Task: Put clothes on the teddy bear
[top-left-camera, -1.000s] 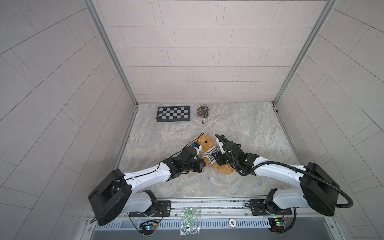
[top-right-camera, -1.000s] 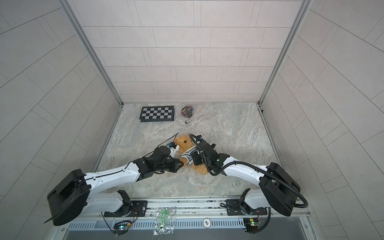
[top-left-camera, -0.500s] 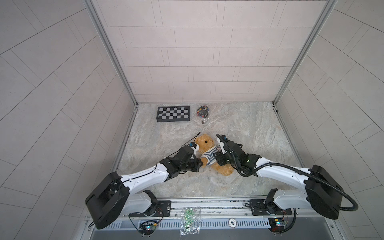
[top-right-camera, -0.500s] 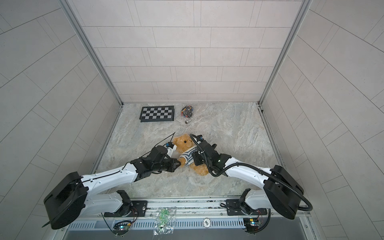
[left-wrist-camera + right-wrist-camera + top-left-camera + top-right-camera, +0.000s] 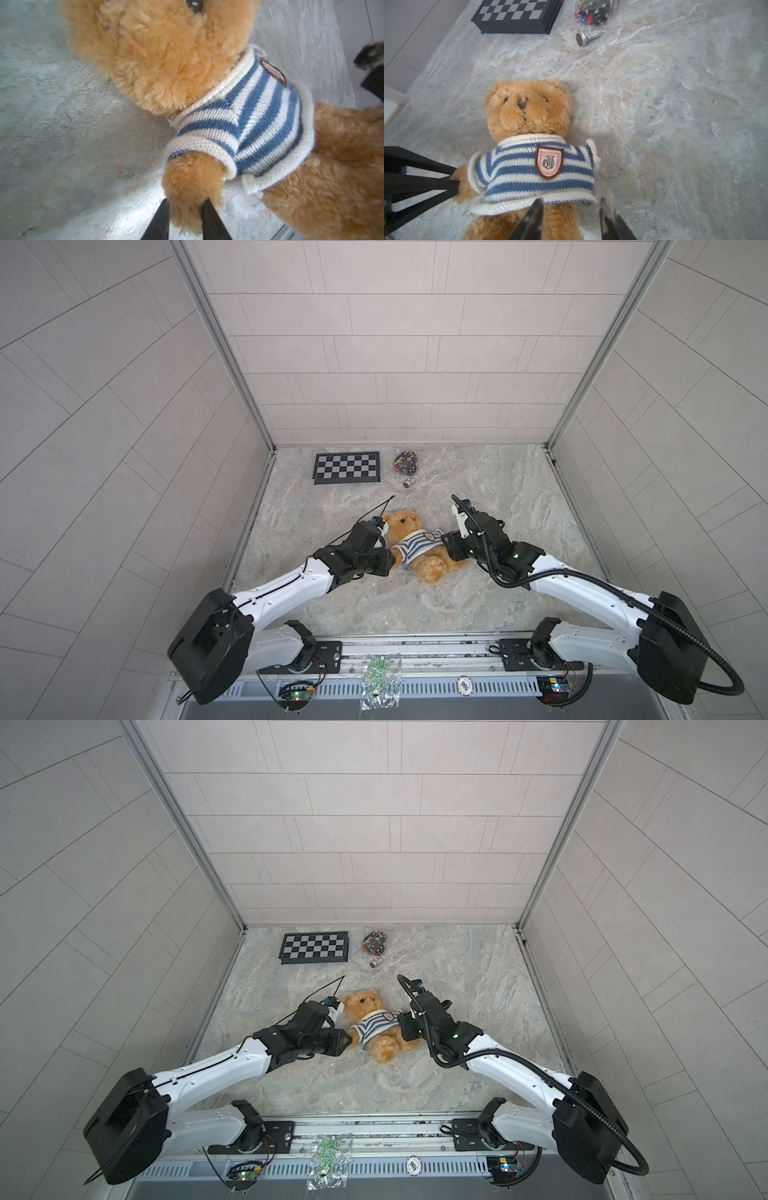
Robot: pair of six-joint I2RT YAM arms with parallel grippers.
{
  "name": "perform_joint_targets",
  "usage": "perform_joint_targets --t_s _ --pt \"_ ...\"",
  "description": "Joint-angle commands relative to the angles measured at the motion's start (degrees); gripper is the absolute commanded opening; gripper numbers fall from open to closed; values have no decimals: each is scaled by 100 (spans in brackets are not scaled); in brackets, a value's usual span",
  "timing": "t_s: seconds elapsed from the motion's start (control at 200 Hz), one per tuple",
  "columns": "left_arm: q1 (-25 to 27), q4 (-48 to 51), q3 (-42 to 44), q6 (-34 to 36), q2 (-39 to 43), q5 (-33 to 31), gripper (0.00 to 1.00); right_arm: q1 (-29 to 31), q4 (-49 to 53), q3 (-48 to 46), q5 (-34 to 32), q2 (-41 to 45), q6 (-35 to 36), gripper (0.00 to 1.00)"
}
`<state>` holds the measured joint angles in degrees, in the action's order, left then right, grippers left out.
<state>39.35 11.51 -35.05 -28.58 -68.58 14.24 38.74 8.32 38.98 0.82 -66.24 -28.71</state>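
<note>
Straddles teddy bear (image 5: 166, 52) paw, left fingers (image 5: 160, 226) parted (likely steadying). Brackets shirt (image 5: 512, 176) hem, right fingers (image 5: 531, 224) apart, ready to tug down

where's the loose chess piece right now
In both top views the chess piece lies on its side toward the back of the table, just in front of the plastic bag, right of the chessboard.

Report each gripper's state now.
Left gripper: around a paw of the fluffy golden-brown plush teddy bear; grip cannot be told.
Right gripper: open.
</note>
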Motion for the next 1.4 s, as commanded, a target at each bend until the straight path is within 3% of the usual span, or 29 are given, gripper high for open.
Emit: perform_joint_targets --t_s 0.0,0.145,0.255,0.471,0.581,0.786,0.976,1.151,1.397 --pt "-21 516 -314 123 306 -230 35 -72 55 -87 -43 29 21 46" --pt "265 1170 -943 292 461 -811 43 -183 -40 -153 55 98 43 46" --pt "673 1535 -1709 467 118 -1190 44 -259 -82 -188 136 104 94 46" --pt "939 933 -2488 44 -1196 -490 41 -447 -252 -282 361 324 32 46" --pt "970 932 -2712 -8 -1709 -495 39 -734 -168 -311 491 619 41 46" --pt "963 896 -2586 -22 -2039 -497 37 -1451 12 -317 866 618 265 46" --pt "683 544 -2090 -173 -1856 -231 30 -1587 -131 -213 1060 -185 382 44" --pt "382 276 -1676 -91 -1628 60 26 -1361 -803 -290 1290 -690 165 39" --pt "-43 -157 -1299 -95 -1401 607 21 -556 -1356 -176 1395 -1167 -380 38"
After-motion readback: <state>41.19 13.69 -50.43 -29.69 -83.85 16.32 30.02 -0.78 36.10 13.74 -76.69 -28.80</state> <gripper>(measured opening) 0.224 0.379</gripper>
